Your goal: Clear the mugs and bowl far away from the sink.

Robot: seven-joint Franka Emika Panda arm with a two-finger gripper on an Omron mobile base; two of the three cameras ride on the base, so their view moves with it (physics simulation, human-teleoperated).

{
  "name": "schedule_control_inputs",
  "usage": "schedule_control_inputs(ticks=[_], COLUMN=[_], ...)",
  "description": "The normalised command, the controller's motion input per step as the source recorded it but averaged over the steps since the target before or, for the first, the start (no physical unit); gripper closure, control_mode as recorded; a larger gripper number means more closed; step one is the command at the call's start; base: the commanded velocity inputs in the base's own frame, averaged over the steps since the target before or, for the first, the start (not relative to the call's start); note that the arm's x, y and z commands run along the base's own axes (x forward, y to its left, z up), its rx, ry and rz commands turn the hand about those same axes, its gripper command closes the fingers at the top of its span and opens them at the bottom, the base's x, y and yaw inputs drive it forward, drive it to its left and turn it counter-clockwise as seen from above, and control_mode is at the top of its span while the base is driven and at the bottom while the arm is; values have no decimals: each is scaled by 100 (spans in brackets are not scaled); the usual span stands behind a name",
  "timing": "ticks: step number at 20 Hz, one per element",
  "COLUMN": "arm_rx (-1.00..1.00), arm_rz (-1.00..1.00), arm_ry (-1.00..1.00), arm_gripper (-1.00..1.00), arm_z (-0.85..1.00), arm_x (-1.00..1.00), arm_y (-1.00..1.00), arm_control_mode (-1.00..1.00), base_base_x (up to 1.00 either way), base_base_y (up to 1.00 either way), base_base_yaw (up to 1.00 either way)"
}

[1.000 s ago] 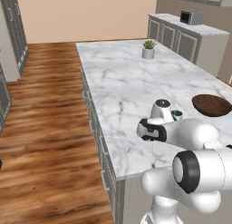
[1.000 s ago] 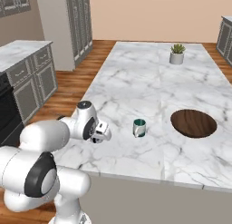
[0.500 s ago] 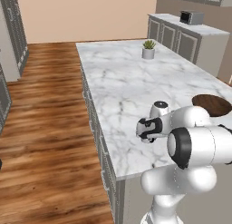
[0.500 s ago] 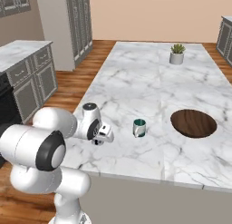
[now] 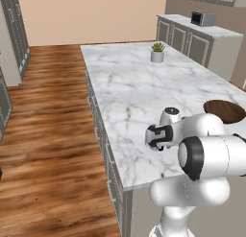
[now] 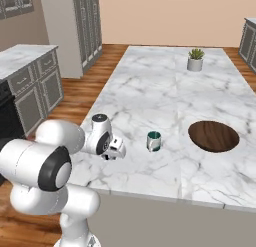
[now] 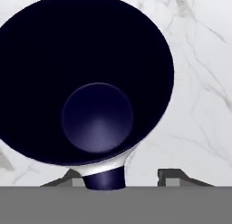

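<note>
Dark mug at the pincer, unlabelled.

The arm has lifted its bulk since a second ago; the big dark-faced elbow joint, which hung low near the frame's bottom edge in the left base view, now stands higher, close behind the wrist; in the right base view the same joint has likewise climbed and drawn a little toward the table; most of that rise came in the first half second, little after; the end effector itself has barely shifted above the marble, and its jaws are open, the fingertips standing apart on either side of the dark mug's handle.
</note>
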Motion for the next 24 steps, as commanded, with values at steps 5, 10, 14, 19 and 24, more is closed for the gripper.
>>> schedule_control_inputs(ticks=[5,10,14,19,24], arm_rx=[1,0,0,0,0], arm_rz=[0,0,0,0,0], arm_ry=[6,0,-1,-4,-24], arm_gripper=[-100,-100,-100,-100,-100], arm_z=[0,44,90,100,100], arm_x=[-32,-27,-8,-51,-84], arm_y=[0,3,8,21,16], arm_control_mode=[-100,-100,-100,-100,-100], base_base_x=[0,0,0,0,0], base_base_y=[0,0,0,0,0], base_base_yaw=[0,0,0,0,0])
